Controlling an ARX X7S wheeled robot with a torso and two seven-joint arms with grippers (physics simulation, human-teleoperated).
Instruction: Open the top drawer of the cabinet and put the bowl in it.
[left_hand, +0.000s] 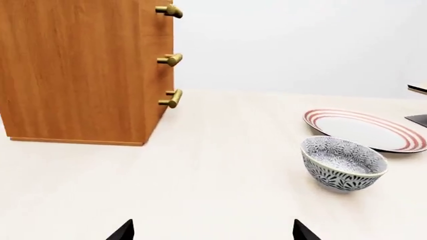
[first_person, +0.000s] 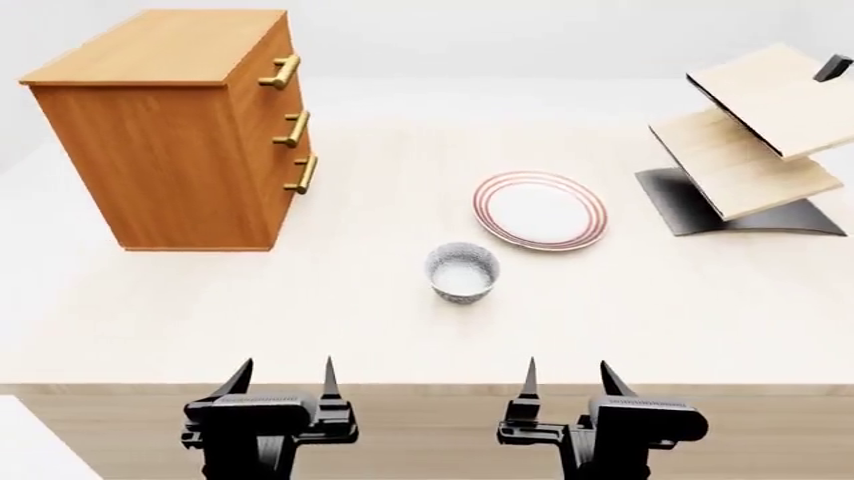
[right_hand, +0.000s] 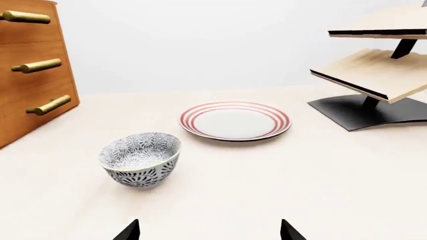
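The orange-brown cabinet (first_person: 167, 140) stands at the table's far left, its three brass-handled drawers all closed. The top drawer (first_person: 274, 62) is the uppermost one; its handle (left_hand: 169, 10) also shows in the left wrist view. The small grey-blue patterned bowl (first_person: 463, 271) sits upright near the table's middle, also seen as the bowl (left_hand: 342, 163) and the bowl (right_hand: 141, 158) from both wrists. My left gripper (first_person: 283, 378) and right gripper (first_person: 570, 378) hover open at the near table edge, both empty and well short of the bowl.
A white plate with red rings (first_person: 539, 209) lies just behind and right of the bowl. A pale tilted wooden shelf rack on a black base (first_person: 747, 140) stands at the far right. The table's front edge (first_person: 427, 386) runs just under both grippers.
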